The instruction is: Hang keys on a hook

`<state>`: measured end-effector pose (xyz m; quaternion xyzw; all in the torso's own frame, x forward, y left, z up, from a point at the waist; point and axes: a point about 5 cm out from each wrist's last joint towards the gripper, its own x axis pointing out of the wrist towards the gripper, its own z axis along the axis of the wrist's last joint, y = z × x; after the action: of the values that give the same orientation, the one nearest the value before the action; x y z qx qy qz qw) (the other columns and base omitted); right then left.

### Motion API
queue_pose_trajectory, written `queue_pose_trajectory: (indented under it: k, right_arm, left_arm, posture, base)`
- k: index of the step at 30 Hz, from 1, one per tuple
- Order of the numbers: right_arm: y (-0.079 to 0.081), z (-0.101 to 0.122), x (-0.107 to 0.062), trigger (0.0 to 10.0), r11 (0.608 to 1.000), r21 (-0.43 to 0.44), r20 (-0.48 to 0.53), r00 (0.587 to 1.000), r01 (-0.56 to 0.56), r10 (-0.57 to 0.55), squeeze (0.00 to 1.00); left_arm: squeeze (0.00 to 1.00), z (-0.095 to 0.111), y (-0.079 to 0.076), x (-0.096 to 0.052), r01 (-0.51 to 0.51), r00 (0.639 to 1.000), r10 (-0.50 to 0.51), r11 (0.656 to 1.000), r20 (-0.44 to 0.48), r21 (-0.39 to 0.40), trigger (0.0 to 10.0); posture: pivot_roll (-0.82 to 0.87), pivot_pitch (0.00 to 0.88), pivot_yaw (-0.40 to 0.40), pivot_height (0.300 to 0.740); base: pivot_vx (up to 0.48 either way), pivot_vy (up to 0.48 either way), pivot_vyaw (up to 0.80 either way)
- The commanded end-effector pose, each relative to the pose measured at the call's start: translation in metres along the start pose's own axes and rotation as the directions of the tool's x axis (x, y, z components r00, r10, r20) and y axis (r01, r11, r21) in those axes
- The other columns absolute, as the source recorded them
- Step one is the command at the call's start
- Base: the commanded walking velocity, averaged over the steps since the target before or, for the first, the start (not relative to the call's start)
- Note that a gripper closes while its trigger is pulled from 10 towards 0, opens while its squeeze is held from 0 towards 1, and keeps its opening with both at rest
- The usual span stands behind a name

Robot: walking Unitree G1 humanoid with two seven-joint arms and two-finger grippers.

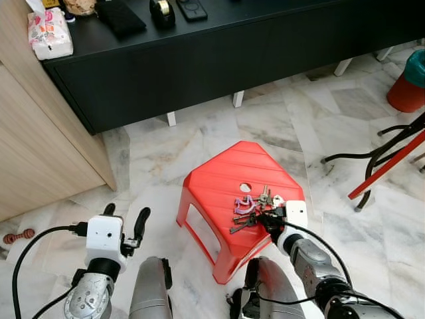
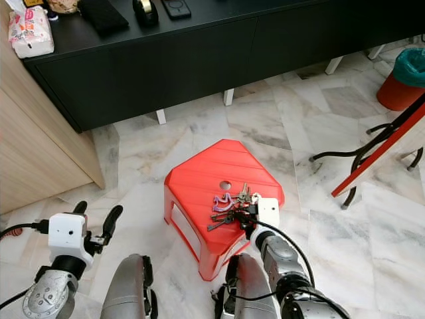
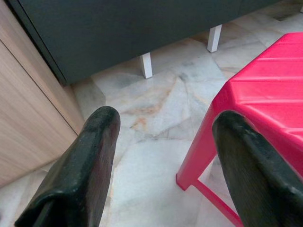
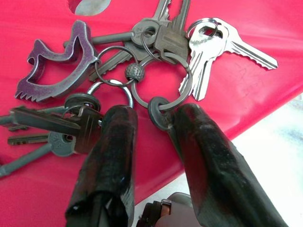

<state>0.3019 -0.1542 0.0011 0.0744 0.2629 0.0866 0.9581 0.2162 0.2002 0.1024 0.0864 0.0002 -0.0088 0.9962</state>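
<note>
Right gripper point(image 4: 151, 123): reaching down at the near edge of the red stool point(image 1: 212, 183), its fingers point(image 4: 113, 142) parted a little and straddling the key rings; one tip is touching a dark key head, but nothing is being squeezed between them.
Keys point(image 4: 142, 71): lying on the stool top, low and right of centre in the left eye view, fanning out from linked rings with a purple bird-shaped fob point(image 4: 57, 64) at one side.
Left gripper point(image 1: 126, 222): hovering at the lower left of the left eye view, fingers point(image 3: 80, 170) spread wide and holding nothing, pointing over the marble floor point(image 1: 159, 146) beside the stool.
Hard to make out: whether the right fingers are threading a ring or just resting against it.
Cut off: the orange bin point(image 1: 408, 83) at the right edge.
Surroundings: a black worktop point(image 1: 219, 40) is running across the top, carrying a tissue pack point(image 1: 50, 33) at upper left; a wooden cabinet point(image 1: 33, 146) is standing at left; black and red chair legs point(image 1: 382, 159) are sitting at right.
</note>
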Motion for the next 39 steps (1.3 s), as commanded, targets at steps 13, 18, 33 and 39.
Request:
queue_pose_trajectory:
  k: [13,18,33,39]
  right_arm:
    - [-0.007,-0.025,-0.008,0.0,0.998,0.030,-0.074,0.996,0.051,-0.048,0.00]
    - [-0.007,-0.021,-0.007,0.0,0.998,0.030,-0.060,0.997,0.059,-0.058,0.00]
    - [-0.013,0.006,-0.005,0.0,0.996,0.053,0.095,0.993,0.065,-0.070,0.00]
    - [-0.018,0.024,-0.005,0.0,0.997,0.042,0.188,0.980,0.057,-0.064,0.00]
  left_arm:
    - [0.00,0.000,-0.001,0.001,0.020,1.000,-0.019,1.000,-0.007,0.020,10.0]
    - [0.00,-0.001,0.000,0.003,0.017,1.000,-0.017,1.000,-0.008,0.023,10.0]
    - [0.00,-0.006,0.003,0.021,-0.002,1.000,0.002,1.000,0.003,0.026,10.0]
    - [0.00,-0.009,0.005,0.035,-0.012,1.000,0.012,1.000,0.010,0.026,10.0]
  posture:
    - [0.19,0.266,-0.075,0.621]
    - [0.19,0.257,-0.075,0.621]
    - [0.17,0.162,-0.089,0.621]
    - [0.14,0.109,-0.092,0.621]
  base:
    - [0.000,0.000,0.00]
    - [0.000,0.000,0.00]
    - [0.000,0.000,0.00]
    - [0.000,0.000,0.00]
